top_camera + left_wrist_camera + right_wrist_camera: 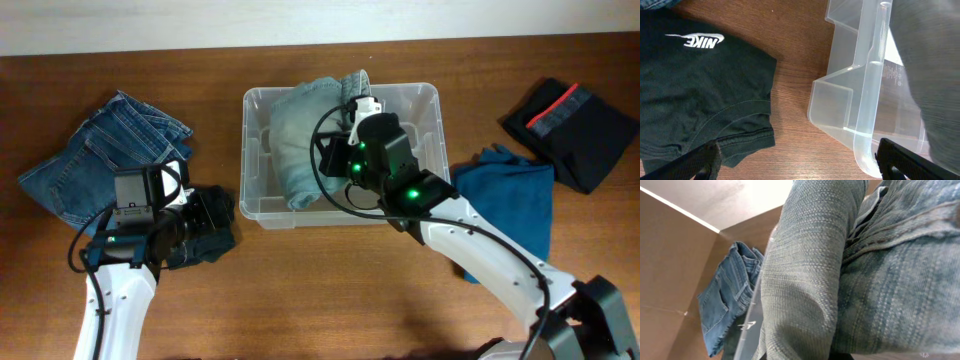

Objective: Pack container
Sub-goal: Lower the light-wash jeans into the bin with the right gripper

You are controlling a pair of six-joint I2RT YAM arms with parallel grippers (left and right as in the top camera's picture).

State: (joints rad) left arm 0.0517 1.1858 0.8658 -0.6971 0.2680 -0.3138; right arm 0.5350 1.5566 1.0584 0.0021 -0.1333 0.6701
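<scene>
Loading the first garment is the step in hand, by judgement. The large clear translucent rectangular plastic container (246, 160) sits at centre of the brown wooden surface (330, 290), long sides running 9-to-3 o'clock. A pale faded-denim garment (298, 140) fills its 9 o'clock half and rides over the rim at 12 o'clock, so it is not fully seated.

R claw (356, 103) is over the container's middle, clenched. Denim crowds the right wrist view, so the claw appears pinched on a fold, though the fingertips are hidden. L claw (800, 162) is released, jaws wide, empty, hovering over a dark crumpled T-shirt w/ white Nike logo (700, 90) just beside the container's 7 o'clock corner.

Not yet packed: folded mid-blue jeans (100, 160) at 9 o'clock, a teal-blue cloth (515, 190) at 3 o'clock, a black garment w/ red stripe (575, 125) at 2 o'clock.

Next move, est.: R arm pushes the overhanging denim down inside the walls, lets go, clears upward. L claw then needs to drop onto the T-shirt, close on a thick fold and lift above the rim w/o snagging.
</scene>
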